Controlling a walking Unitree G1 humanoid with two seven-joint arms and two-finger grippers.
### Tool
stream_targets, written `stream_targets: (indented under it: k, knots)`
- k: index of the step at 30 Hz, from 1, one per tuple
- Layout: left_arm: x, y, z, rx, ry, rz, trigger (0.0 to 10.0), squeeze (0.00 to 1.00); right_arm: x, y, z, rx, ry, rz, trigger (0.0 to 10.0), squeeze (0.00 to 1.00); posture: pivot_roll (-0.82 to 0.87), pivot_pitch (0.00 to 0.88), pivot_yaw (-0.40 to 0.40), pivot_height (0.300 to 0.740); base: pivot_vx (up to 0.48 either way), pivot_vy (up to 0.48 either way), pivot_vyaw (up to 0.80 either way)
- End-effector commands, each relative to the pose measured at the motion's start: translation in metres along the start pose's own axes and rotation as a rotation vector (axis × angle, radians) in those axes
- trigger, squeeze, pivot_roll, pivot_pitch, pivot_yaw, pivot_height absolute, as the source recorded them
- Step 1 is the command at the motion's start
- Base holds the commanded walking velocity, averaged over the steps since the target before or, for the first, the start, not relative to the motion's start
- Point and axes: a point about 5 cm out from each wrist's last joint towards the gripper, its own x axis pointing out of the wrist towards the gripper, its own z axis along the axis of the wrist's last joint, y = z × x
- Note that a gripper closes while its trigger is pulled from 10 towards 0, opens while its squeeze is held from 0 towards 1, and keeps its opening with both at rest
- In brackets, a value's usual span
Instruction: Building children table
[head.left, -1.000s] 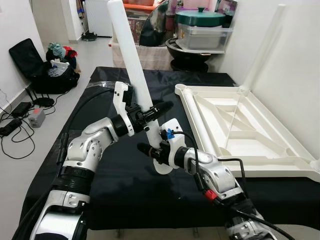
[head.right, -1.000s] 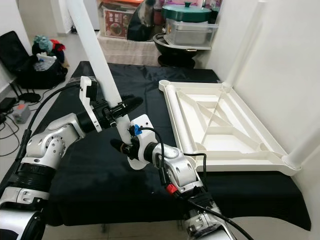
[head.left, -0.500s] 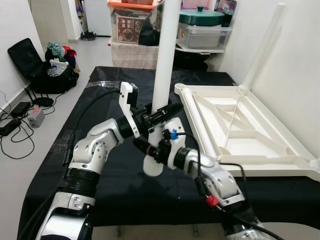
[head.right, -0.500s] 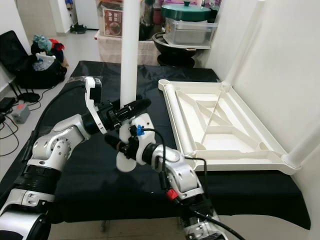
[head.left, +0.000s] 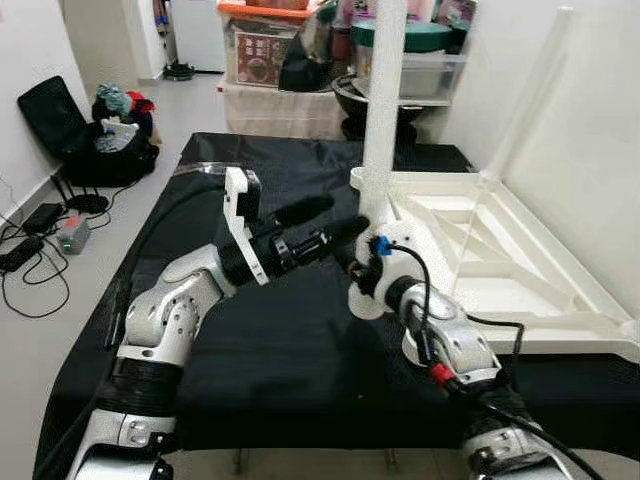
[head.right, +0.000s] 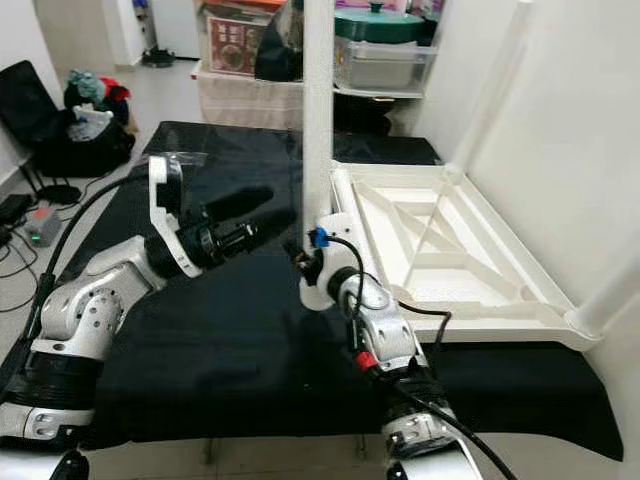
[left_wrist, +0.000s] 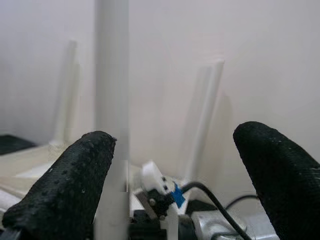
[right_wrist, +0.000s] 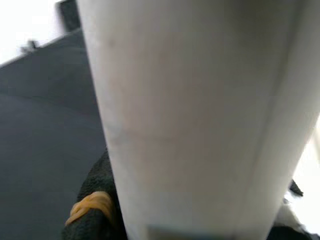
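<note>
Nearest the robot, the black cloth-covered work table (head.left: 250, 350) runs to its front edge just ahead of the robot's body, with bare cloth across the left and middle of the near half. To the left of the table the grey floor (head.left: 60, 300) lies open, apart from a few cables and a small grey box (head.left: 72, 234) near the wall.

The right gripper (head.left: 352, 262) sits above the middle of the table, just short of the upturned tabletop's near-left corner. Its fingers are closed around the lower part of a long white plastic table leg (head.left: 384, 100), which stands almost upright and rises out of the top of the head views. In the right wrist view the leg (right_wrist: 200, 115) lies pressed close against a black finger (right_wrist: 95, 210). The leg's round foot end hangs just beside the tabletop's corner; contact with it cannot be confirmed.

The left gripper (head.left: 325, 222) reaches in from the left well above the height of the right one. Its two long black fingers are spread apart and hold nothing. In the left wrist view the leg (left_wrist: 111, 100) stands just inside one finger (left_wrist: 65, 185), at its inner edge, with clear space between it and the other.

On the right half of the table lies the upturned white plastic children's tabletop (head.left: 500, 270), ribbed underside up, its far edge close to the white wall (head.left: 590, 150). One white leg (head.left: 520, 100) stands fitted at its far corner.

Beyond the table, storage boxes and a green-lidded pot (head.right: 385, 25) crowd the back, and a black bag (head.left: 100, 140) sits on the floor at far left.
</note>
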Motion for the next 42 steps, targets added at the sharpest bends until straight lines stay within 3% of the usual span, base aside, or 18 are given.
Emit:
stream_targets:
  k: [1, 4, 6, 7, 8, 9, 11, 12, 13, 14, 15, 16, 17, 19, 20, 25, 28, 42]
  knots:
    - [-0.005, 0.0, 0.005, -0.001, -0.021, 0.018, 10.0, 1.0, -0.002, -0.014, 0.006, -0.003, -0.033, -0.061, 0.0, 0.0, 0.06, 0.0, -0.077, 0.74, 0.0, 0.0, 0.0]
    - [-0.015, -0.002, 0.015, 0.005, -0.067, 0.042, 10.0, 0.97, -0.008, -0.043, 0.006, 0.005, -0.047, -0.185, 0.0, 0.0, 0.06, 0.0, -0.082, 0.74, 0.0, 0.0, 0.0]
    - [-0.015, -0.002, 0.015, 0.005, -0.067, 0.042, 10.0, 0.97, -0.008, -0.043, 0.006, 0.005, -0.047, -0.185, 0.0, 0.0, 0.06, 0.0, -0.082, 0.74, 0.0, 0.0, 0.0]
    - [-0.021, 0.0, 0.016, 0.015, -0.073, 0.083, 10.0, 0.4, -0.012, -0.057, 0.007, 0.022, -0.061, -0.244, 0.0, 0.0, 0.07, 0.0, -0.085, 0.74, 0.0, 0.0, 0.0]
    - [-0.021, 0.0, 0.016, 0.015, -0.073, 0.083, 10.0, 0.4, -0.012, -0.057, 0.007, 0.022, -0.061, -0.244, 0.0, 0.0, 0.07, 0.0, -0.085, 0.74, 0.0, 0.0, 0.0]
    - [-0.027, 0.007, 0.013, 0.039, -0.065, 0.162, 10.0, 0.0, -0.017, -0.068, 0.008, 0.032, -0.079, -0.289, 0.0, 0.0, 0.07, 0.0, -0.084, 0.74, 0.0, 0.0, 0.0]
    - [-0.027, 0.007, 0.013, 0.039, -0.065, 0.162, 10.0, 0.0, -0.017, -0.068, 0.008, 0.032, -0.079, -0.289, 0.0, 0.0, 0.07, 0.0, -0.084, 0.74, 0.0, 0.0, 0.0]
    - [-0.036, 0.018, 0.008, 0.053, -0.04, 0.275, 10.0, 0.0, -0.022, -0.077, 0.009, 0.044, -0.106, -0.327, 0.0, 0.0, 0.07, 0.0, -0.085, 0.74, 0.0, 0.0, 0.0]
    - [-0.036, 0.018, 0.008, 0.053, -0.04, 0.275, 10.0, 0.0, -0.022, -0.077, 0.009, 0.044, -0.106, -0.327, 0.0, 0.0, 0.07, 0.0, -0.085, 0.74, 0.0, 0.0, 0.0]
    - [-0.048, 0.029, -0.004, 0.077, 0.02, 0.405, 10.0, 0.0, -0.028, -0.082, 0.008, 0.059, -0.139, -0.347, 0.0, 0.0, 0.06, 0.0, -0.082, 0.74, 0.0, 0.0, 0.0]
    - [-0.048, 0.029, -0.004, 0.077, 0.02, 0.405, 10.0, 0.0, -0.028, -0.082, 0.008, 0.059, -0.139, -0.347, 0.0, 0.0, 0.06, 0.0, -0.082, 0.74, 0.0, 0.0, 0.0]
    - [-0.059, 0.036, -0.014, 0.087, 0.067, 0.503, 10.0, 0.0, -0.033, -0.082, 0.005, 0.07, -0.165, -0.343, 0.0, 0.0, 0.06, 0.0, -0.079, 0.74, 0.0, 0.0, 0.0]
    - [-0.067, 0.041, -0.02, 0.092, 0.102, 0.575, 10.0, 0.0, -0.038, -0.076, 0.0, 0.086, -0.192, -0.309, 0.0, 0.0, 0.06, 0.0, -0.076, 0.74, 0.0, 0.0, 0.0]
    - [-0.067, 0.041, -0.02, 0.092, 0.102, 0.575, 10.0, 0.0, -0.038, -0.076, 0.0, 0.086, -0.192, -0.309, 0.0, 0.0, 0.06, 0.0, -0.076, 0.74, 0.0, 0.0, 0.0]
    - [-0.078, 0.046, -0.026, 0.085, 0.133, 0.657, 10.0, 0.0, -0.044, -0.061, -0.008, 0.105, -0.217, -0.199, 0.0, 0.0, 0.06, 0.0, -0.069, 0.74, 0.0, 0.0, 0.0]
    - [-0.081, 0.048, -0.027, 0.079, 0.142, 0.686, 10.0, 0.0, -0.046, -0.054, -0.011, 0.109, -0.222, -0.142, 0.0, 0.0, 0.06, 0.0, -0.067, 0.74, 0.0, 0.0, 0.0]
    - [-0.09, 0.05, -0.031, 0.071, 0.174, 0.737, 10.0, 0.0, -0.057, -0.042, -0.02, 0.079, -0.216, 0.032, 0.0, 0.0, 0.06, 0.0, -0.068, 0.74, 0.0, 0.0, 0.0]
    - [-0.097, 0.051, -0.03, 0.085, 0.169, 0.798, 10.0, 0.0, -0.061, -0.054, -0.026, 0.049, -0.217, 0.085, 0.0, 0.0, 0.09, 0.0, -0.08, 0.74, 0.0, 0.0, 0.0]
